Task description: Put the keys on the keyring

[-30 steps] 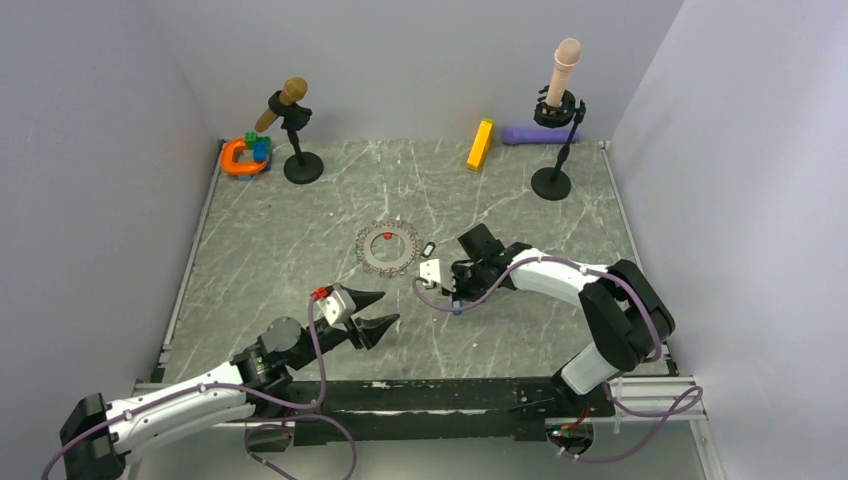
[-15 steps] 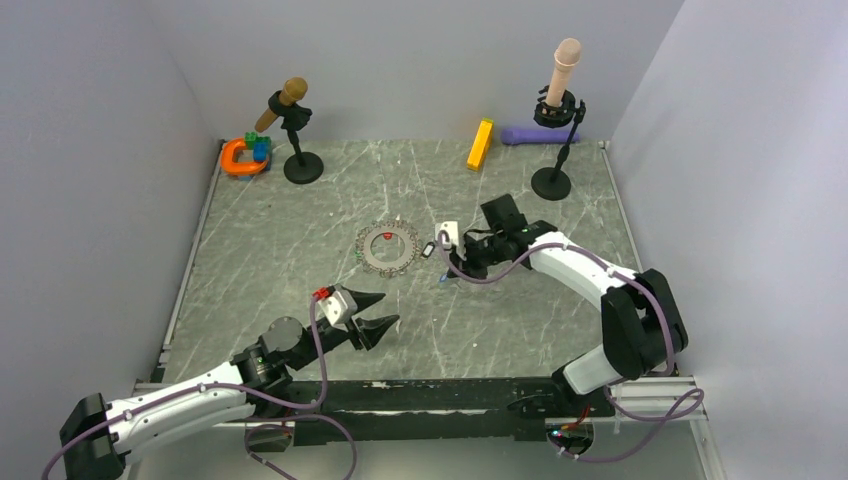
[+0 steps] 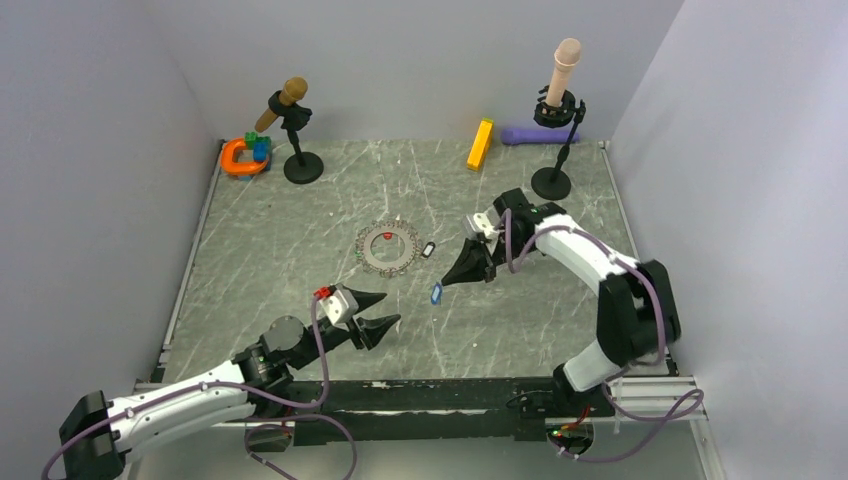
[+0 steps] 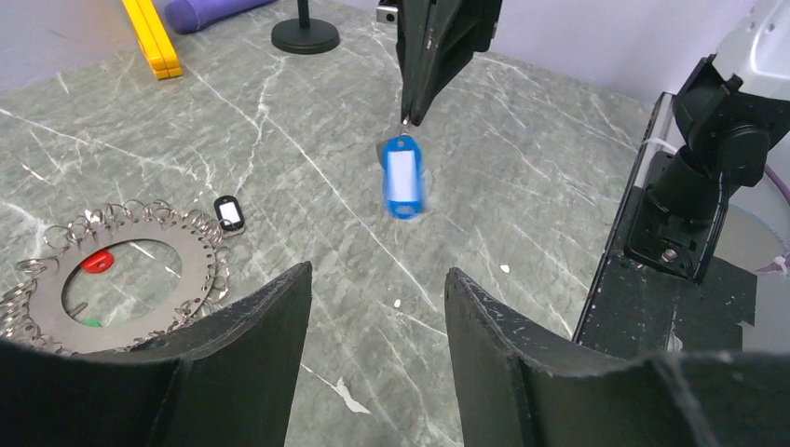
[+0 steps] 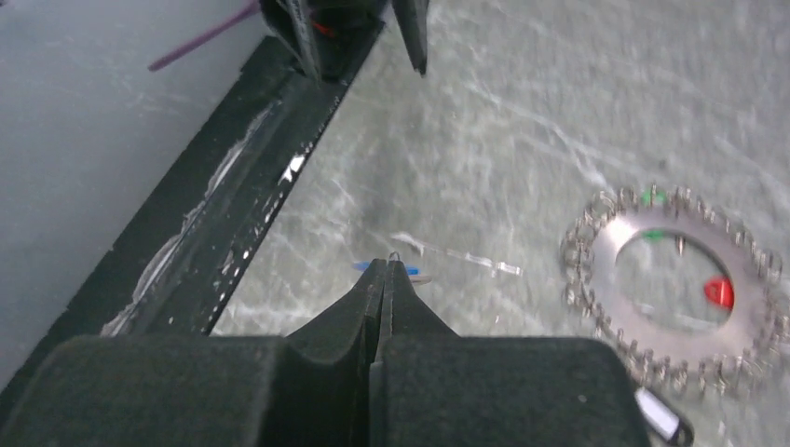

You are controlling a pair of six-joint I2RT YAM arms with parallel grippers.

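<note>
The grey keyring (image 3: 405, 258) lies flat mid-table, with a red key (image 3: 387, 236) inside its hole. A black key (image 3: 428, 249) lies just right of it. My right gripper (image 3: 447, 283) is shut on the small wire loop of the blue key (image 3: 437, 294), which hangs blurred below its tips, right of the ring. In the left wrist view the blue key (image 4: 401, 177) dangles above the table. My left gripper (image 3: 372, 312) is open and empty, near the front, short of the ring (image 4: 200, 270). In the right wrist view the ring (image 5: 601, 265) holds red (image 5: 717, 291) and green (image 5: 654, 235) keys.
A yellow block (image 3: 480, 144) and a purple cylinder (image 3: 530, 134) lie at the back. Two black stands (image 3: 303, 166) (image 3: 551, 182) hold upright objects. An orange C-shaped toy (image 3: 238, 158) sits in the back left corner. Grey walls close in three sides.
My right arm has risen and turned, so its fingers now point down-left. The blue key has come up off the table and hangs from its tips. The left arm has not moved.
</note>
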